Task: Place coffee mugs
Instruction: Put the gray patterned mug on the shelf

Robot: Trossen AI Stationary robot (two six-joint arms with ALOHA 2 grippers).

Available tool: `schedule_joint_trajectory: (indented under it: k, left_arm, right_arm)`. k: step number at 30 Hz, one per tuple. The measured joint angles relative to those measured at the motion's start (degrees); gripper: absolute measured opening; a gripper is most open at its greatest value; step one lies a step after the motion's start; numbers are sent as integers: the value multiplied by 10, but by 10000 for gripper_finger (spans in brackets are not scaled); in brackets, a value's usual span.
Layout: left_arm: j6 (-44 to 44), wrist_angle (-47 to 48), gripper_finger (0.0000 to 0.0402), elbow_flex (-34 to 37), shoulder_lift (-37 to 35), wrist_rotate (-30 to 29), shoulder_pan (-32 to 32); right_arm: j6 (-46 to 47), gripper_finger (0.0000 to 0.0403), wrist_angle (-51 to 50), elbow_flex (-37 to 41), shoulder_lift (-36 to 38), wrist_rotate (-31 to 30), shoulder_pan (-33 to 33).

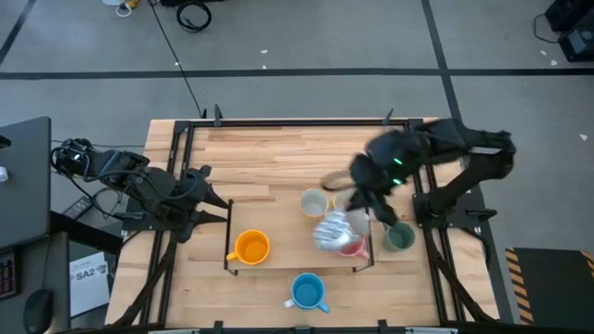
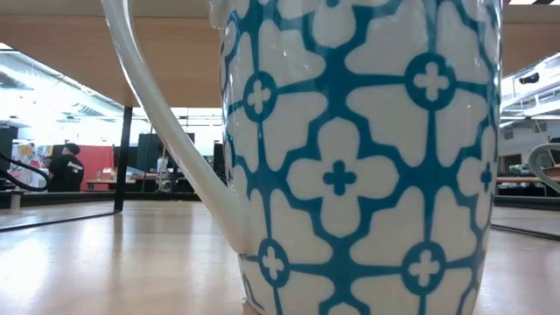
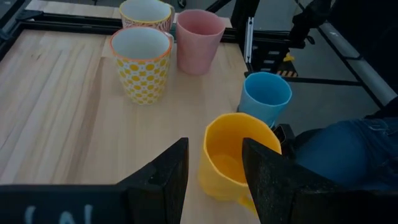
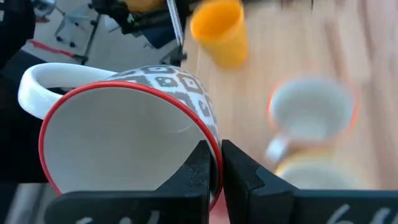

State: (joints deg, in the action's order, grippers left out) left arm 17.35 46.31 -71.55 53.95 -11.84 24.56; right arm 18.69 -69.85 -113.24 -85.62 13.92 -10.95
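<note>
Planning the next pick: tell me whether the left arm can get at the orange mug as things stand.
Probably yes. The left gripper is open with its fingers pointed at the orange mug, and bare table lies between them. The right gripper holds a grey-patterned mug elsewhere.

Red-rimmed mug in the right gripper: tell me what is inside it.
The right wrist view looks into the tilted red-rimmed mug, pinched at its rim by the right gripper: only bare white wall shows. The fingers hide its lowest part.

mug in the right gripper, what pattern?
Grey-and-white diamond print, red rim, white inside and handle: the mug pinched by the right gripper. Right wrist view shows it best.
</note>
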Motion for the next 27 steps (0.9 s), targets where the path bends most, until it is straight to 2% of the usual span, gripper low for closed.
schedule_joint_trajectory:
  k: [4, 8, 10, 13, 21, 27]
  left_arm:
    - [0, -4, 156, 0, 0, -1, 0]
    - [3, -6, 156, 0, 0, -3, 0]
    - [10, -5, 156, 0, 0, -11, 0]
    - [15, 4, 156, 0, 0, -36, 0]
    - [15, 9, 156, 0, 0, -137, 0]
    - [15, 6, 156, 0, 4, -141, 0]
  right_arm:
    - [-120, 24, 16, -117, -91, 32, 58]
    - [-202, 24, 11, -220, -178, 70, 107]
    - [-222, 26, 46, -198, -187, 101, 130]
    - [-250, 30, 29, -186, -210, 128, 157]
    - [-266, 27, 10, -186, -261, 106, 191]
    - [-285, 28, 3, -186, -270, 95, 199]
